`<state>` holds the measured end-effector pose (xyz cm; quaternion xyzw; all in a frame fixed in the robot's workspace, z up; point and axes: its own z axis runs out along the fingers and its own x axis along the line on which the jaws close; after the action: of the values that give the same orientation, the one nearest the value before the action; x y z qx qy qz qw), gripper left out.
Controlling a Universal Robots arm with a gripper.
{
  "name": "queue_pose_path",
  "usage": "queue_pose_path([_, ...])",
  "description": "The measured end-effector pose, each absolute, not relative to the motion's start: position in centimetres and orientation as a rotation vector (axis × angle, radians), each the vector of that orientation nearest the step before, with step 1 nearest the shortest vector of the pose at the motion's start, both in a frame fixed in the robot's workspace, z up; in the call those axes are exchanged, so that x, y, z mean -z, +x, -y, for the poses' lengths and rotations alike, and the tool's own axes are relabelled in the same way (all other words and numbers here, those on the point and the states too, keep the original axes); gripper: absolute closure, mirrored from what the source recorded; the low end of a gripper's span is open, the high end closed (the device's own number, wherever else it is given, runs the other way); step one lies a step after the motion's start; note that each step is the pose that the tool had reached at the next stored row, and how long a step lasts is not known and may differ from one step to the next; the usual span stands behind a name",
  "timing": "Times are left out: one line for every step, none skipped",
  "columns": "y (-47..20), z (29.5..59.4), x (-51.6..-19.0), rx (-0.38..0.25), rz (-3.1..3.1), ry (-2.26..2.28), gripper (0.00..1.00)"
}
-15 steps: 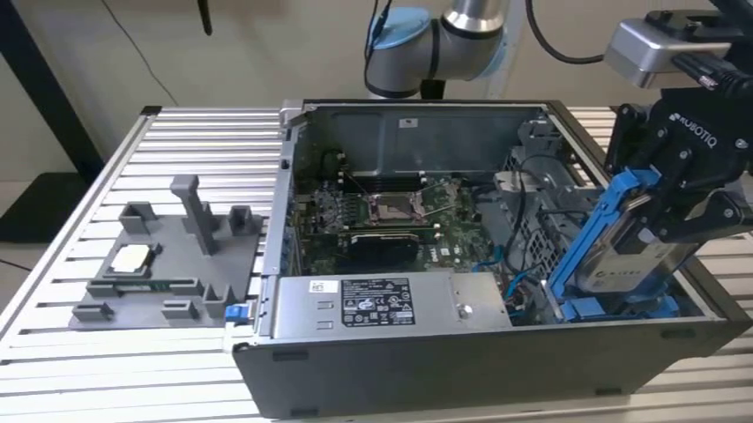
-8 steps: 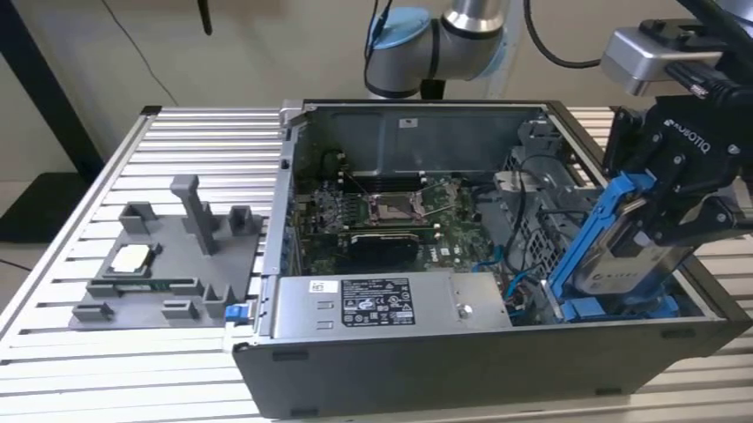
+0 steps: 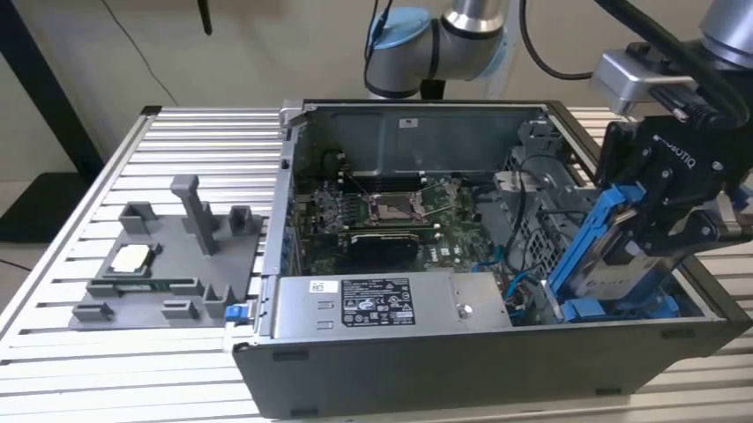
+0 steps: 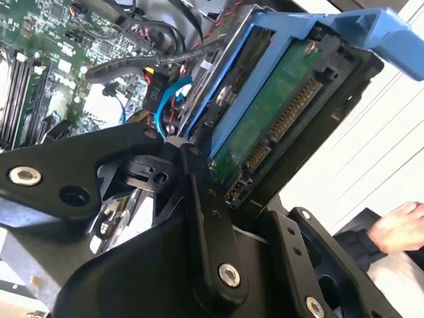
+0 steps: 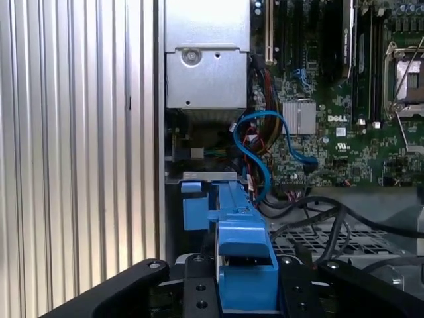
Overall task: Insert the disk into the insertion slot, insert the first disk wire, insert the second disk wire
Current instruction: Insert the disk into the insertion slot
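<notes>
The disk (image 3: pixel 620 269) stands tilted on edge in its bright blue carrier (image 3: pixel 592 231) at the case's front corner on the exterior view's right. My gripper (image 3: pixel 644 231) is shut on it from above. The disk's lower end sits down in the insertion slot (image 3: pixel 544 280), a grey-walled bay. In the second wrist view the disk's green circuit board (image 4: pixel 271 112) and connector face the camera between black fingers (image 4: pixel 202 199). In the first wrist view the blue carrier (image 5: pixel 233 228) runs from the gripper (image 5: pixel 245 281) toward the bay. A blue disk wire (image 5: pixel 255 149) loops loose beside the slot.
A grey power-supply box (image 3: pixel 389 304) with a sticker fills the case's front. The motherboard (image 3: pixel 389 211) lies behind it. On the slatted table (image 3: pixel 118 159) at the exterior view's left sits a grey fixture plate (image 3: pixel 165 260). A person's hand (image 4: pixel 397 228) shows outside the case.
</notes>
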<state>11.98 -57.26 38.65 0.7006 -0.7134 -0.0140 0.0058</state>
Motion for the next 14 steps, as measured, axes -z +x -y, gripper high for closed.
queue_pose_path([11.98, 57.25, -38.53, 0.044, 2.233, 2.193, 0.67])
queue_pose_path([11.98, 57.24, -38.43, 0.043, 2.233, 2.193, 0.67])
queue_pose_path([11.98, 57.23, -38.38, 0.043, 2.233, 2.193, 0.67])
queue_pose_path([11.98, 57.23, -38.36, 0.043, 2.233, 2.193, 0.67])
queue_pose_path([11.98, 57.23, -38.36, 0.043, 2.233, 2.193, 0.67])
queue_pose_path([11.98, 57.23, -38.35, 0.043, 2.233, 2.193, 0.66])
queue_pose_path([11.98, 57.23, -38.36, 0.043, 2.233, 2.193, 0.60])
queue_pose_path([11.98, 57.23, -38.41, 0.043, 2.233, 2.193, 0.60])
queue_pose_path([11.98, 57.23, -38.51, 0.043, 2.233, 2.193, 0.53])
queue_pose_path([11.98, 57.23, -38.63, 0.043, 2.233, 2.193, 0.53])
queue_pose_path([11.98, 57.22, -38.75, 0.044, 2.233, 2.193, 0.53])
queue_pose_path([11.98, 57.21, -38.90, 0.044, 2.233, 2.193, 0.53])
queue_pose_path([11.98, 57.19, -39.05, 0.043, 2.233, 2.193, 0.53])
queue_pose_path([11.98, 57.15, -39.20, 0.043, 2.233, 2.193, 0.53])
